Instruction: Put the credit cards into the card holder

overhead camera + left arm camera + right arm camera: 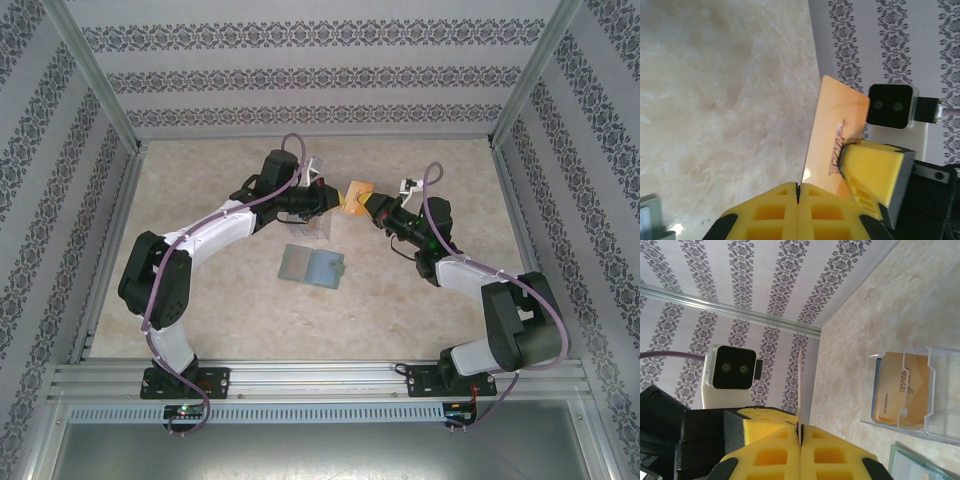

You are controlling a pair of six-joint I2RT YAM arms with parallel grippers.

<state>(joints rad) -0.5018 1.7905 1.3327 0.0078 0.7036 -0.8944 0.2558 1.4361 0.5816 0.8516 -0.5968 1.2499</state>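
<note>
An orange credit card (pixel 356 192) hangs in the air between both grippers, above the back of the table. My left gripper (pixel 798 186) is shut on one edge of the card (pixel 832 130), and the right gripper's yellow finger (pixel 875 167) presses on its face. The right gripper (pixel 800 427) is shut on the same card (pixel 801 385), seen edge-on. The clear card holder (pixel 942 395) stands on the table with a gold card (pixel 900 387) and a blue one (pixel 876 385) inside. From above, the holder (pixel 322 229) sits just below the left gripper (pixel 337 197).
A sage-green wallet (pixel 312 266) lies open on the marble-look table (pixel 220 300), in front of the holder. Patterned walls and metal frame rails (pixel 100 90) enclose the table on three sides. Both arms reach in over the middle.
</note>
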